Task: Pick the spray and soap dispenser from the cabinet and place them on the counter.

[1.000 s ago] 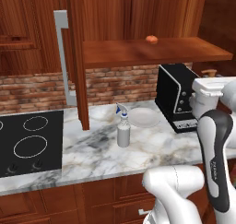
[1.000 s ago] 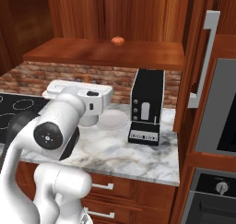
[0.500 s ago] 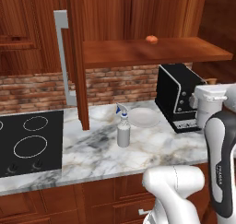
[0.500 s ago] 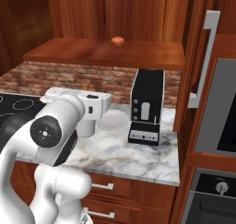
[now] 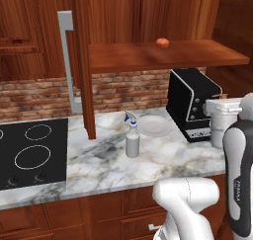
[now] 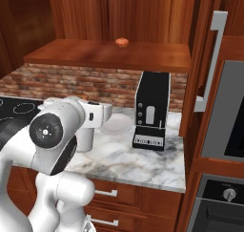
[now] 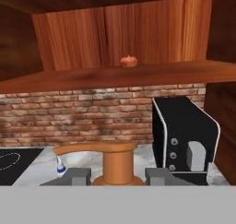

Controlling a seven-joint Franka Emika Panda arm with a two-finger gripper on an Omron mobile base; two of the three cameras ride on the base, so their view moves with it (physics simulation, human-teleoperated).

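Left base view: the spray (image 5: 132, 138) stands upright on the counter (image 5: 163, 160), at 9 o'clock of a white plate (image 5: 154, 126); its label is too small to read. The arm carries the soap dispenser (image 5: 222, 128) at 3 o'clock, its pump hidden.

Right base view: the soap dispenser (image 6: 85, 138) is visible below the gripper, its top hidden. The coffee machine's (image 6: 152, 110) front label is blurred, unreadable.

Hand view: the gripper (image 7: 117, 175) is clenched on the soap dispenser's orange pump (image 7: 118, 164) at 6 o'clock. An orange fruit (image 7: 129, 61) sits on the cabinet (image 7: 138, 29) shelf at 12 o'clock.

Polished veined marble counter (image 5: 163, 155), glossy reddish wood cabinet (image 5: 148, 17), seemingly smooth plastic spray (image 5: 131, 140).
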